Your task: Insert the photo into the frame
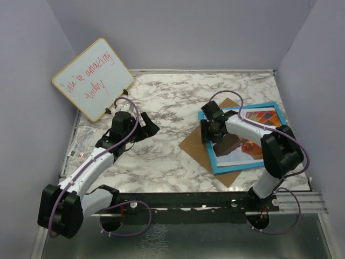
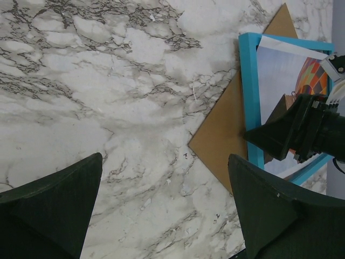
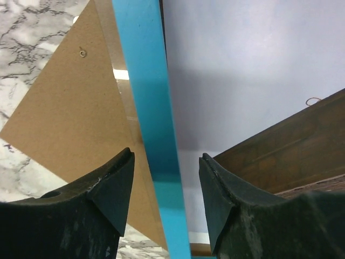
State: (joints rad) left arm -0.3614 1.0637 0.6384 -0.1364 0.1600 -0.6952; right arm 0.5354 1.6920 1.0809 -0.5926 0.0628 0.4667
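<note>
the counter (image 1: pixel 178 102) has a white and grey marble pattern, smooth with a faint sheen. the frame (image 3: pixel 144 108) is bright blue with a smooth, even, satin coat. the photo (image 2: pixel 277 70) looks like smooth printed paper. the backing board (image 3: pixel 59 113) is plain brown fibreboard, matt and slightly fuzzy, with a small metal eyelet (image 3: pixel 82 52) set in it. the left end effector (image 2: pixel 165 159) and the right end effector (image 3: pixel 166 154) have dark matt plastic fingers, scuffed and dusty at the edges. the whiteboard (image 1: pixel 94 78) has a glossy white face and a pale wood-look rim.
</note>
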